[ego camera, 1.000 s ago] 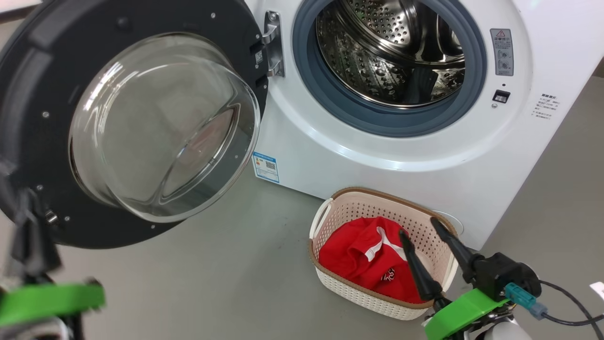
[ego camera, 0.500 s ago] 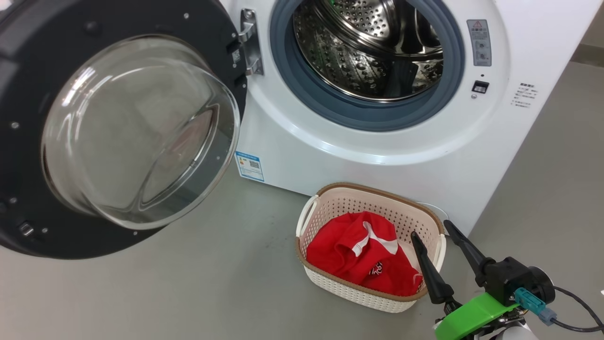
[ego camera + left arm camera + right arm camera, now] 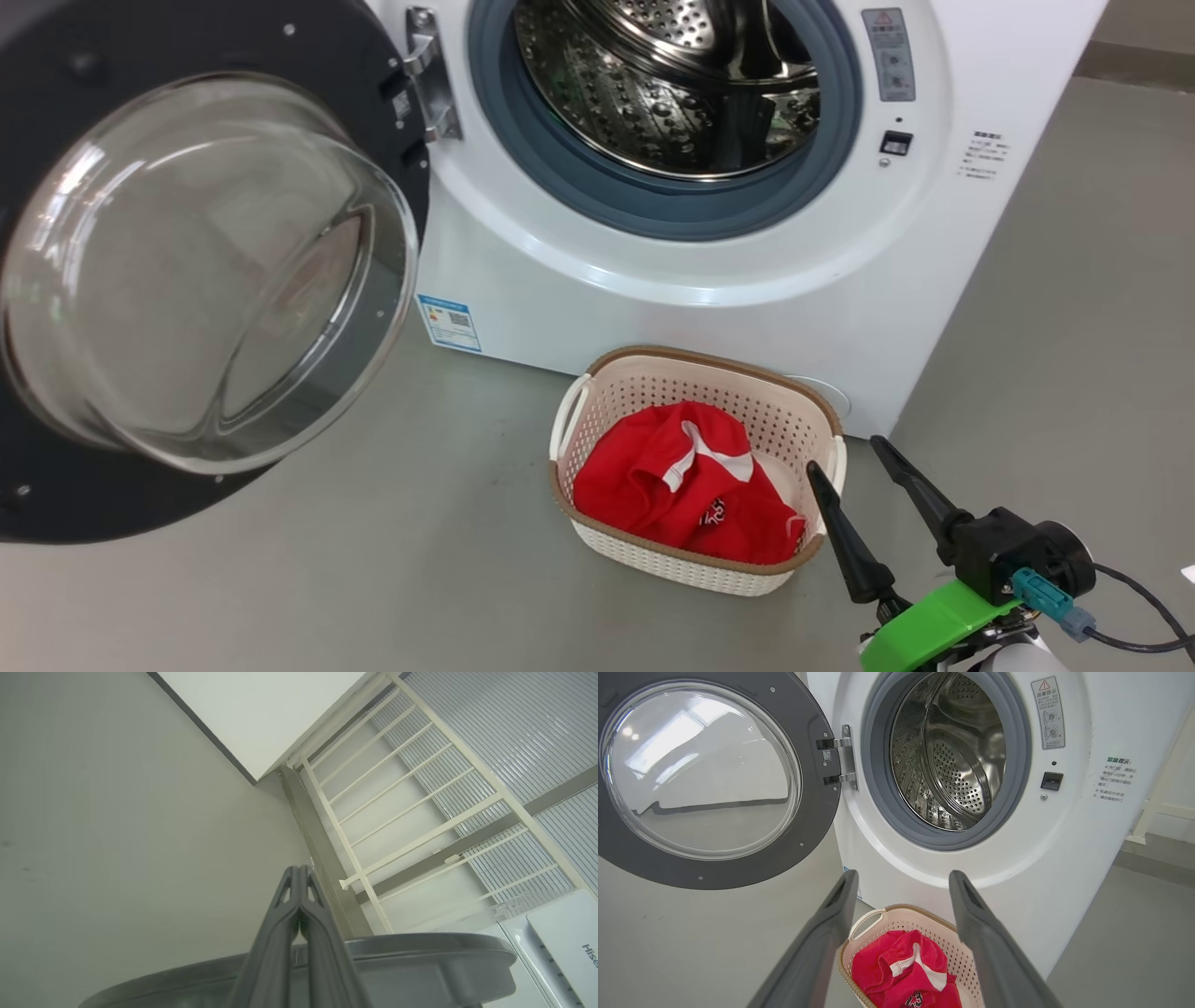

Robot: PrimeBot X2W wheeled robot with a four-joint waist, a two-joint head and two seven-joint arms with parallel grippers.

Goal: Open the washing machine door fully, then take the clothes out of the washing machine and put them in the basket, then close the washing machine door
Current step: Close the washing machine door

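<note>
The washing machine door (image 3: 201,266) stands swung wide open at the left, its glass bowl facing me. The washing machine (image 3: 747,308) shows bare steel in its drum (image 3: 667,84). On the floor in front sits the basket (image 3: 597,373) holding the red clothes (image 3: 677,485). My right gripper (image 3: 845,455) is open and holds nothing, its fingertips by the basket's right rim. The right wrist view shows that gripper (image 3: 903,875) above the basket (image 3: 868,919) and clothes (image 3: 896,970), facing the drum (image 3: 952,756). My left gripper (image 3: 299,872) is shut on nothing, pointing about level over a dark curved rim (image 3: 420,952).
Grey floor spreads left of the basket and under the door. To the machine's right the floor runs on to a pale wall base (image 3: 1157,812). A cream barred railing (image 3: 397,812) and a white wall rise beyond the left gripper. A cable (image 3: 1139,607) trails from the right wrist.
The head camera has turned, sliding door, machine and basket leftward in the picture. The left arm's blurred green band has left the lower left. The right gripper stays open, now beside the basket's right rim.
</note>
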